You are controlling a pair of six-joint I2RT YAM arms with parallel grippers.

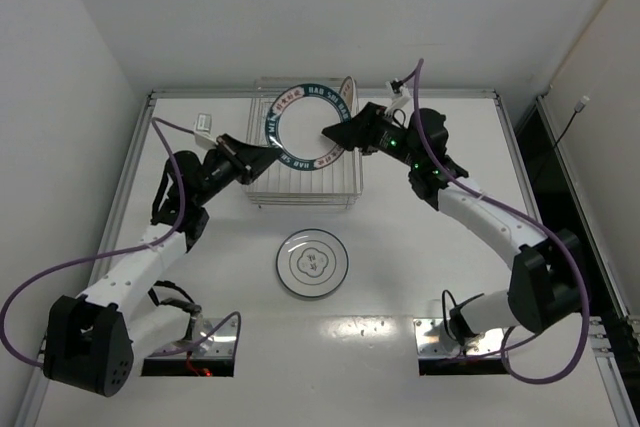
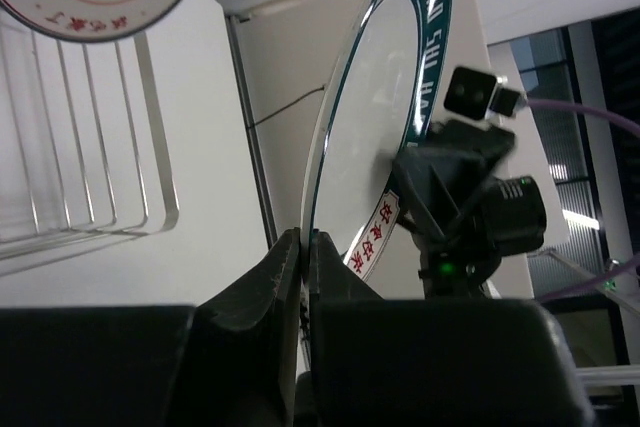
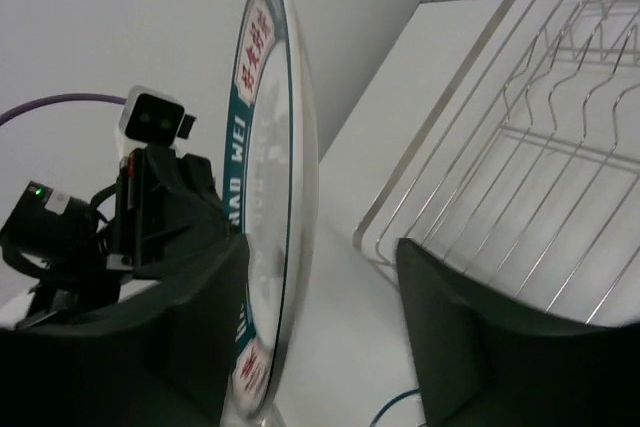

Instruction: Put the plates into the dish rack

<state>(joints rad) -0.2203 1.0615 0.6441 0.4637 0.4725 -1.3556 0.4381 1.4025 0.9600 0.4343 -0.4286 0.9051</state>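
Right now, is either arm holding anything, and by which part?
The left gripper holds the green-rimmed plate roughly flat by its rim, jaws shut on the edge. The right gripper sits at the opposite rim with jaws open, not clamping.

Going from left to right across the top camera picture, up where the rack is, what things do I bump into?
left gripper → green-rimmed plate → right gripper

The dish rack [image 1: 303,183] is thin, shiny metal wire. The green-rimmed plate [image 1: 306,128] above it looks smooth and glossy. The table [image 1: 400,277] under it is matt white.
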